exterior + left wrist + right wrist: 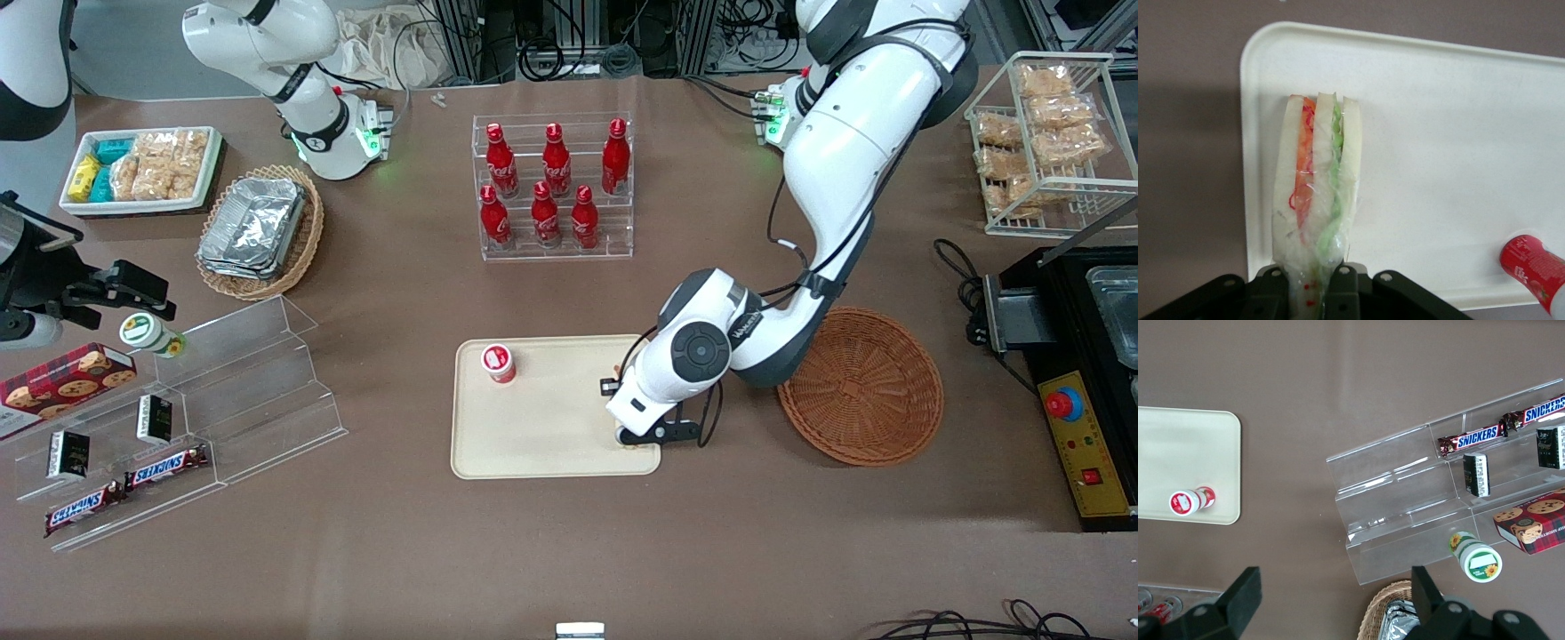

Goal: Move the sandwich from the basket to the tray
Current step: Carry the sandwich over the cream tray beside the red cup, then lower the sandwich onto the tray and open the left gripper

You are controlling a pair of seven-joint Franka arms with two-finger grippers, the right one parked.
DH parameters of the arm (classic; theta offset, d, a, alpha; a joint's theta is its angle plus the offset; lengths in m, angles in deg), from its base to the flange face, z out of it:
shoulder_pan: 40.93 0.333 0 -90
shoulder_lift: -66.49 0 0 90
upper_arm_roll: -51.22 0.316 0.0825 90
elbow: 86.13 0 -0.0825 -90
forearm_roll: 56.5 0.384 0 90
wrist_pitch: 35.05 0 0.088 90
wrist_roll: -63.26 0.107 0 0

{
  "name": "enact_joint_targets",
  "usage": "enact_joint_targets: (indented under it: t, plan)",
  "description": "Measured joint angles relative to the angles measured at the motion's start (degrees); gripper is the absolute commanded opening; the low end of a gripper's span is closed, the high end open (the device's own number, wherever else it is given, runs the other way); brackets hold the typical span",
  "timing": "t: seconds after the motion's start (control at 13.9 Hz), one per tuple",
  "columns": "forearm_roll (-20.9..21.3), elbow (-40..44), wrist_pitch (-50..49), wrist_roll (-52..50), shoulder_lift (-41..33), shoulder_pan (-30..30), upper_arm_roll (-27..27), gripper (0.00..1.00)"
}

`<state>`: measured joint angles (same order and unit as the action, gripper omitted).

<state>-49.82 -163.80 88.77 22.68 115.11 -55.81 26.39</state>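
Observation:
My left gripper (637, 435) is low over the beige tray (542, 427), at the tray's end on the round basket's side. It is shut on the sandwich (1315, 180), a clear-wrapped wedge of white bread with orange-red and green filling. In the left wrist view the gripper (1310, 295) pinches the wedge's narrow end, and the rest of the wedge lies over the tray (1438, 133) close to its edge. I cannot tell whether it touches the tray. In the front view the arm hides most of the sandwich. The reddish-brown round basket (862, 387) beside the tray is empty.
A small red-and-white cup (499, 363) stands on the tray. A rack of red bottles (556, 187) stands farther from the camera. A tan oval basket of foil containers (262, 227), a white snack bin (142, 169) and a clear stepped shelf (222, 400) lie toward the parked arm's end.

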Motion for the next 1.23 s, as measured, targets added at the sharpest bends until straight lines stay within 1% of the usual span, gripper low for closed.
enact_joint_targets:
  t: [0.07, 0.22, 0.29, 0.65, 0.86, 1.01, 1.23]
  plan:
    - [0.11, 0.00, 0.13, 0.00, 0.31, -0.30, 0.00, 0.40]
    - [0.73, 0.00, 0.14, 0.00, 0.93, -0.56, 0.00, 0.87]
    - [0.96, 0.00, 0.14, 0.00, 1.20, -0.72, 0.00, 0.99]
    - [1.03, 0.18, -0.26, -0.03, 1.50, -1.14, 0.00, 0.99]
    - [1.03, 1.32, -3.15, -0.06, 0.73, -1.02, 0.00, 0.99]
    - [1.06, 2.30, -7.00, -0.06, -1.32, -0.95, 0.00, 0.99]
    - [1.19, 2.94, -14.14, -0.06, -6.64, -0.82, 1.06, 0.99]
